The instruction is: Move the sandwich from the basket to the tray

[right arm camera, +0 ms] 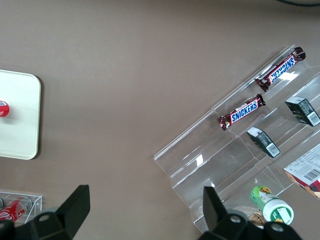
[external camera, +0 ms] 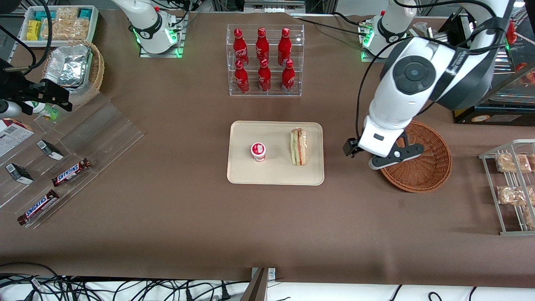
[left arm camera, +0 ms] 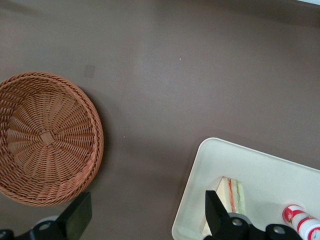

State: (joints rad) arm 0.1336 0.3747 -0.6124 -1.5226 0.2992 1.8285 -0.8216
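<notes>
Cream tray (external camera: 238,175) already carried the sandwich (external camera: 298,146), lying on its side near the tray edge toward my end of the bench (external camera: 167,217), well apart from the small red-and-white cup (external camera: 258,151) beside it. Wicker basket (external camera: 430,175) showed bare weave in the wrist view (left arm camera: 47,137), nothing in it. So I judged the placement done and the step in hand was clearing away.

My gripper (external camera: 378,161) hung above the bench, over the basket rim nearest the tray. Fingers (left arm camera: 77,215) stood wide apart, nothing between them, with the sandwich (left arm camera: 231,195) and tray corner (left arm camera: 200,160) in sight just past one fingertip.

To do the retreat well, as I read it:
- go up first, not sideways, because the basket rim sat right under the hand
- keep the fingers wide, no reason to close near the wrap
- stay off the tray edge, since a nudge could slide the sandwich or tip the cup
- park clear of the bottle rack (external camera: 264,62)
</notes>
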